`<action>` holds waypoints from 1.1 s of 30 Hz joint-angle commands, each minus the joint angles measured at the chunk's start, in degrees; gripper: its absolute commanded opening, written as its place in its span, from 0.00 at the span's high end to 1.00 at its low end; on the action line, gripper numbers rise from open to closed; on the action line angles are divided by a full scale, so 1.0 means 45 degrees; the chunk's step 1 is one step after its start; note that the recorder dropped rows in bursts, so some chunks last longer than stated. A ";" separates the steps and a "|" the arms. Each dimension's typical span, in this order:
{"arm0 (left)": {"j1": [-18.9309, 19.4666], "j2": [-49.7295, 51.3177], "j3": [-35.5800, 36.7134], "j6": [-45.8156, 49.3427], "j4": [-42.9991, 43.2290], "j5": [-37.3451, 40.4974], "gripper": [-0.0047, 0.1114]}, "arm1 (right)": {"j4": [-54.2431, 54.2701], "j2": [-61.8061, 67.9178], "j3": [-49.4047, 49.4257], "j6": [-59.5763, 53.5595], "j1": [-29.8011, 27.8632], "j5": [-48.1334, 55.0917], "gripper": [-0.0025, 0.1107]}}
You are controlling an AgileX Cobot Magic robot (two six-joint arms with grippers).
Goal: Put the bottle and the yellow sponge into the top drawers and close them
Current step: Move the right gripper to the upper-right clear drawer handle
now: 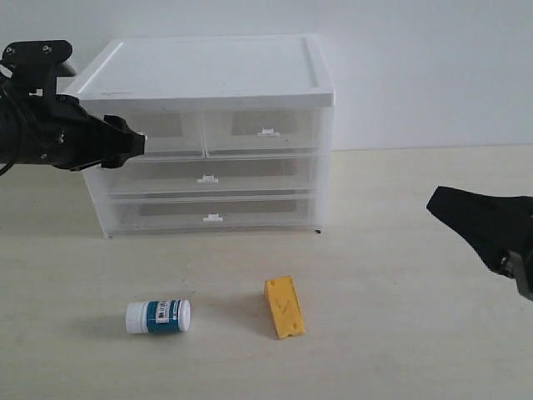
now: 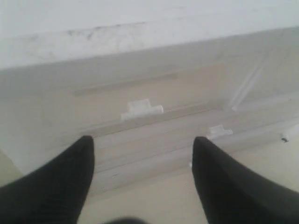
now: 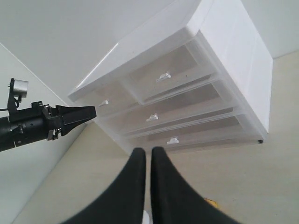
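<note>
The bottle [image 1: 158,317] lies on its side on the table, front left. To its right lies the yellow sponge [image 1: 284,307]; a corner of the sponge [image 3: 211,202] shows past my right fingers. Both top drawers, left [image 1: 171,127] and right [image 1: 265,127], sit pushed in. My left gripper [image 1: 133,143] is open just in front of the left top drawer and covers its handle in the exterior view. In the left wrist view the open left gripper [image 2: 143,142] faces that white handle [image 2: 141,108], apart from it. My right gripper [image 1: 441,204] [image 3: 148,150] hovers shut and empty at the right.
The white-topped chest [image 1: 208,71] stands at the back of the table against a white wall. Its two full-width drawers [image 1: 208,177] [image 1: 212,215] are pushed in. Bare tabletop [image 1: 400,333] lies right of the sponge.
</note>
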 commanded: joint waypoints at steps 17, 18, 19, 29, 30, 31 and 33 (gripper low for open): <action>-0.0004 0.1663 -0.1468 -0.0131 -0.0608 0.0421 0.45 | -0.0558 0.0023 -0.0945 0.0017 -0.0019 0.0883 0.98; -0.0004 0.1786 -0.1613 -0.0131 -0.0608 0.0421 0.45 | -0.0588 0.0023 -0.0945 0.0001 -0.0019 0.0883 0.98; -0.0004 0.1811 -0.1666 -0.0131 -0.0608 0.0356 0.45 | -0.0639 0.0023 -0.0945 -0.0037 -0.0019 0.0883 0.98; -0.0004 0.1811 -0.1863 -0.0021 -0.0608 0.0165 0.45 | -0.0902 0.3655 -0.1745 0.0584 -0.0012 -0.1184 0.72; -0.0004 0.1811 -0.1863 -0.0021 -0.0608 0.0165 0.45 | -0.0902 0.4481 -0.2118 0.1037 -0.0012 -0.1551 0.67; -0.0004 0.1811 -0.1863 -0.0021 -0.0608 0.0165 0.45 | -0.1037 0.5431 -0.2744 0.1593 -0.0012 -0.1811 0.62; -0.0004 0.1811 -0.1863 -0.0021 -0.0608 0.0165 0.45 | -0.1804 0.7116 -0.4164 0.3225 0.0009 -0.2659 0.61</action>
